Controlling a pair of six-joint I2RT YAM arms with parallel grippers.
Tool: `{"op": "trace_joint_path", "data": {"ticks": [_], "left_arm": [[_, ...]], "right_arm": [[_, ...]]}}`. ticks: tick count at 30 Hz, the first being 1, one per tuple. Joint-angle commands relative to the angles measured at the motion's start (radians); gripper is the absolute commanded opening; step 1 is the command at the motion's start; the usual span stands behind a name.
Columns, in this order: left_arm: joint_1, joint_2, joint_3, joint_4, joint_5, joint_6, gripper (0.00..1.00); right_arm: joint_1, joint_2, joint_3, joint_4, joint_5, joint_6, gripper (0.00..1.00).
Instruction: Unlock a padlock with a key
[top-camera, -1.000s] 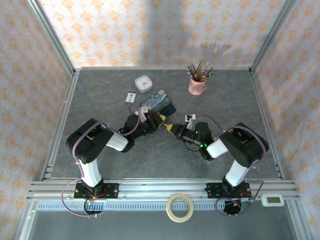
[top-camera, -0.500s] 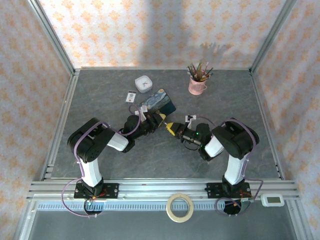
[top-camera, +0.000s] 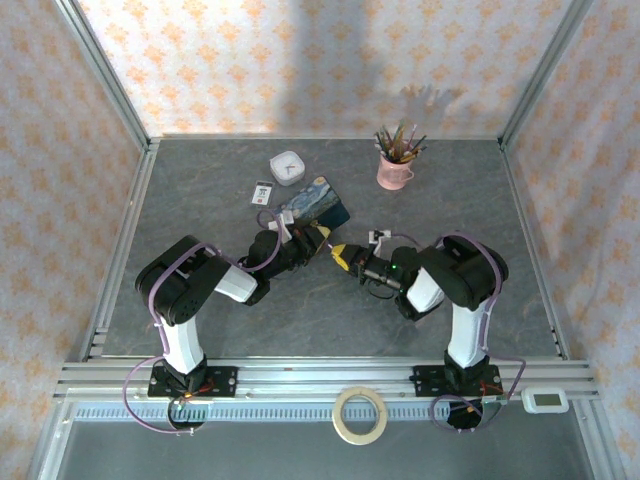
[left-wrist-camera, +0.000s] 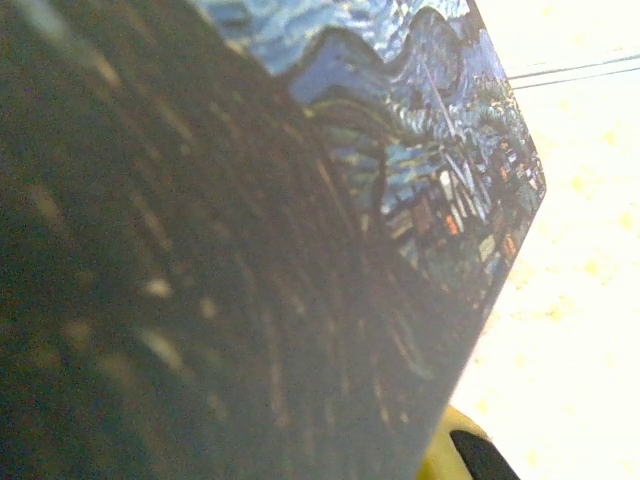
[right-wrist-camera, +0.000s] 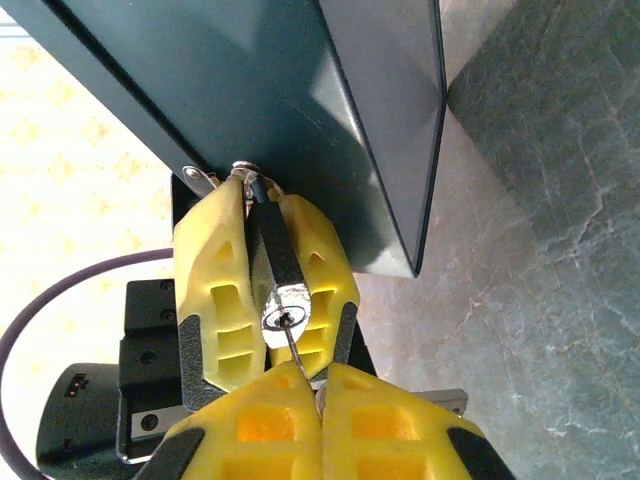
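The dark grey padlock (right-wrist-camera: 272, 250) hangs from the hasp of the blue painted box (top-camera: 318, 203), whose dark underside (right-wrist-camera: 300, 100) rises above it. My left gripper (right-wrist-camera: 268, 335) is shut on the padlock, one yellow finger on each side of its body. The thin silvery key (right-wrist-camera: 296, 352) is pinched in my shut right gripper (right-wrist-camera: 322, 388), and its tip sits in the keyhole on the lock's bright end face. From above, the left gripper (top-camera: 320, 240) and right gripper (top-camera: 343, 255) meet nose to nose beside the box. In the left wrist view the box's painted lid (left-wrist-camera: 400, 150) looms close.
A pink cup of pencils (top-camera: 396, 165) stands at the back right. A small white clock (top-camera: 288, 167) and a white-and-black card (top-camera: 262, 192) lie behind the box. A tape roll (top-camera: 360, 414) and a white device (top-camera: 547, 399) rest on the near rail.
The right arm's elbow and forearm have swung left, toward the middle, while its gripper stayed at the padlock. The left arm has held still.
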Motion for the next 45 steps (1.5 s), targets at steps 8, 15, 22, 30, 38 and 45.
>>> {"op": "trace_joint_path", "data": {"ticks": [8,15,22,30,38,45], "left_arm": [[-0.087,0.003,0.017,0.141,0.111,-0.097,0.0],[-0.087,-0.015,0.022,0.119,0.099,-0.113,0.0],[-0.087,-0.031,0.029,0.091,0.095,-0.11,0.0],[-0.091,-0.026,0.026,0.115,0.093,-0.088,0.0],[-0.101,-0.025,0.032,0.098,0.081,-0.082,0.0],[-0.112,-0.025,0.058,0.04,0.075,-0.078,0.0]], "right_arm": [[0.004,0.074,0.08,0.281,-0.097,-0.162,0.0],[0.004,0.035,0.066,0.186,-0.066,-0.272,0.0],[0.003,-0.02,0.048,0.058,0.002,-0.333,0.0],[0.001,0.004,0.059,0.15,0.038,-0.007,0.0],[0.013,0.005,0.026,0.241,0.13,0.184,0.0],[0.039,-0.031,0.056,0.164,0.129,0.054,0.0]]}}
